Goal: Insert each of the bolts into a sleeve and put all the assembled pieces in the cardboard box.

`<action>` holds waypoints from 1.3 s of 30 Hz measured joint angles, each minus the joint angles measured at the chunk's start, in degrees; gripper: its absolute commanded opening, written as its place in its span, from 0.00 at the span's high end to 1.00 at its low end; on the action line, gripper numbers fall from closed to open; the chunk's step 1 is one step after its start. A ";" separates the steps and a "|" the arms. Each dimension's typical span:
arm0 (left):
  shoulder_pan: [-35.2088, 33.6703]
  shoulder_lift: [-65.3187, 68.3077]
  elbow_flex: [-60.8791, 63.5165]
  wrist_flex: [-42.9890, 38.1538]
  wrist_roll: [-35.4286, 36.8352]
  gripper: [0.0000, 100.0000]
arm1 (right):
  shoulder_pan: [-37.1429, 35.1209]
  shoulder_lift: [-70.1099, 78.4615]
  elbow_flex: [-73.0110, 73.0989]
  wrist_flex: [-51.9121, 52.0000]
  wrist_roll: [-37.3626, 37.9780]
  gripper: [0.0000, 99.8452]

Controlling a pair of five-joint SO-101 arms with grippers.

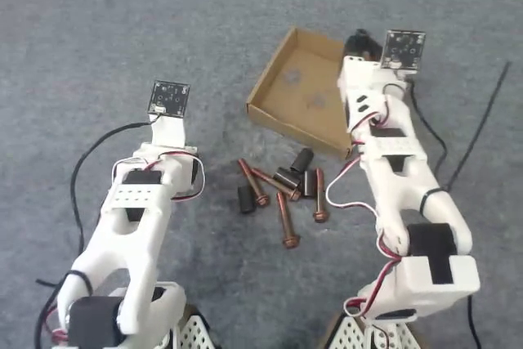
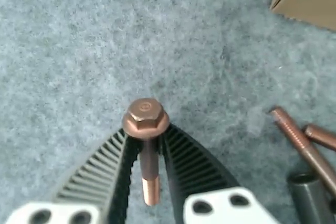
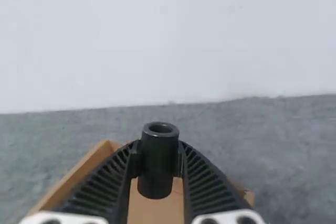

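Bolts: five counted. One copper-coloured held bolt (image 2: 146, 119) sits in the left gripper (image 2: 148, 153), whose ribbed fingers (image 2: 113, 166) are closed to a narrow gap and grip the shank just below the hex head. The head stands past the fingertips and the threaded end points back toward the wrist. This bolt hangs above bare grey carpet (image 1: 73, 55), off to one side of the loose parts.

Four loose bolts (image 1: 286, 220) lie flat on the carpet between the two arms, fanned out, with heads toward the arm bases.

Sleeves: one black held sleeve (image 3: 157, 169) is clamped across its body in the right gripper (image 3: 157, 153), fingers pressed against both sides, bore open end up. It is raised above the cardboard box (image 3: 79, 177).

Three loose sleeves (image 1: 246, 199) are counted with certainty among the bolts. A dark shape against the rightmost bolt may be a fourth; this cannot be told.

Cardboard box: one, a shallow open tray (image 1: 270, 112), lying beyond the loose parts and close to them.

Surroundings: the right arm (image 1: 400, 161) extends over the box's right side and covers that corner. The left arm (image 1: 143, 202) stands well apart from the box. A black cable (image 1: 482, 120) trails on the carpet beside the right arm. A white wall (image 3: 157, 24) backs the table.
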 measured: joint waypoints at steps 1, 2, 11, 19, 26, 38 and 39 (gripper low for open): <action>0.00 0.00 0.00 -0.09 0.00 0.99 | -0.70 0.00 0.88 0.00 -0.44 0.99; 0.00 0.00 0.00 -0.35 0.00 0.99 | -1.49 0.00 1.76 0.00 -0.88 0.99; 0.00 0.00 0.00 -2.55 0.00 0.99 | -7.91 -11.87 16.09 0.00 -2.02 0.99; 0.00 0.00 0.00 -2.55 0.00 0.99 | -13.19 -27.96 32.44 0.00 -2.02 0.99; 0.00 0.00 0.00 -2.55 0.00 0.99 | -17.85 -44.66 46.77 0.00 -2.02 0.99; 0.00 0.00 0.00 -2.73 0.09 0.99 | -22.07 -78.68 60.04 16.79 -1.41 0.99; 0.00 0.00 0.00 -2.73 0.09 0.99 | -23.12 -80.79 60.22 19.43 -1.41 0.99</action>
